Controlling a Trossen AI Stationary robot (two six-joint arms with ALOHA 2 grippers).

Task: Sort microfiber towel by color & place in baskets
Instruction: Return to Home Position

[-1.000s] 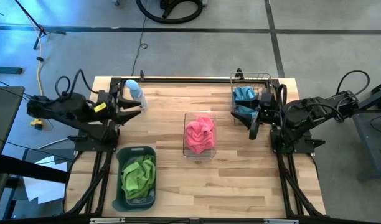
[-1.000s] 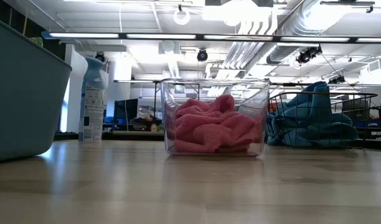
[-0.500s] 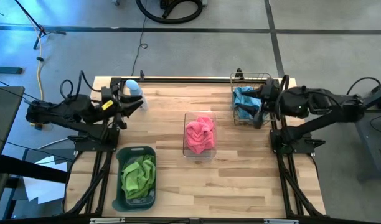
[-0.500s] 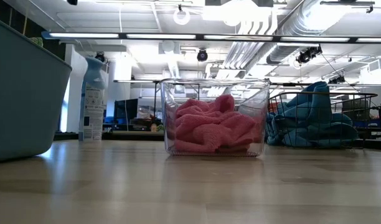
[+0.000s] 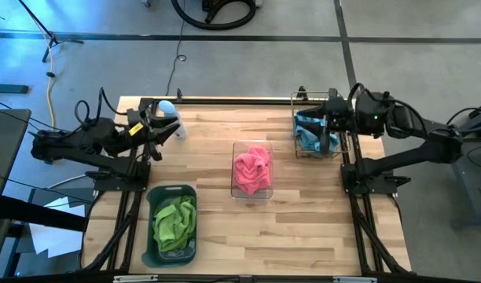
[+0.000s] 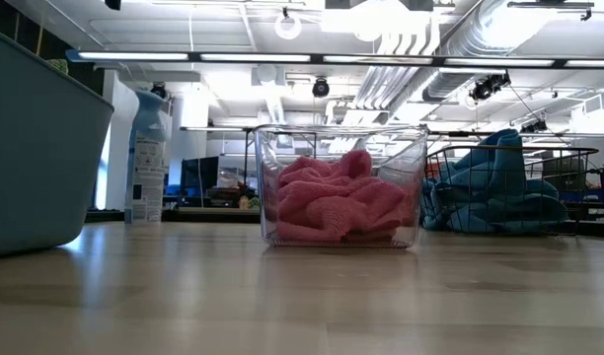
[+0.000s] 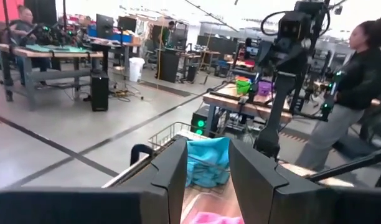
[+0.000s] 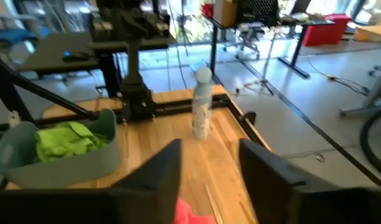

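Pink towels point(image 5: 251, 170) fill the clear bin point(image 5: 234, 146), green towels point(image 5: 174, 222) the grey tub point(image 5: 152, 236), blue towels point(image 5: 306, 130) the wire basket point(image 5: 315, 95): soft, light, best pinched at a raised fold. Left tool point(image 5: 163, 131) and right tool point(image 5: 327, 130) gape empty; since 1 second ago the right has swung farther up the table point(image 5: 303, 228), over the basket.

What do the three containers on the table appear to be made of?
The clear bin around the pink cloths looks like glossy transparent plastic; they show through its walls. The wire basket holding the blue cloths is thin metal wire, an open grid. The grey tub with the green cloths seems opaque, matte plastic.
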